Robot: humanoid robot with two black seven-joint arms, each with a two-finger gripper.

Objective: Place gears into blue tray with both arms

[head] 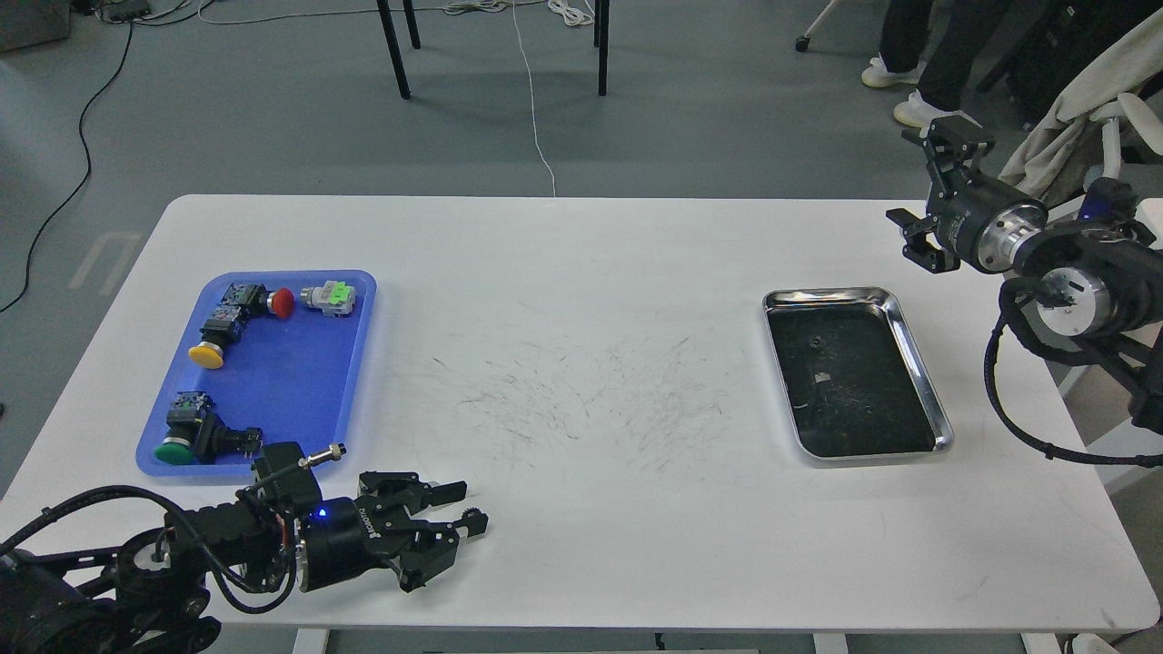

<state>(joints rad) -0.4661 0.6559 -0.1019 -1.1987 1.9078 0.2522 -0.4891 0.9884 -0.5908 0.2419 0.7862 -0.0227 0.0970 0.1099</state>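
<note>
My left gripper is lying low over the white table at the lower left of the frame, fingers pointing right. The fingers are sitting about half open by one gear, which is showing as a small toothed wheel right at the lower finger's tip; it is lying on the table, not pinched between them.

The blue tray is lying just above and left of that gripper, at the left of the frame. It is holding four push-buttons: red cap, yellow cap, green cap and a grey one with a light green part.

My right gripper is hanging at the upper right of the frame, above the table's far right corner, fingers spread wide apart with nothing between them.

The steel tray is sitting at the right of the frame, below that gripper. A second gear is lying as a tiny dark speck in its upper part
</note>
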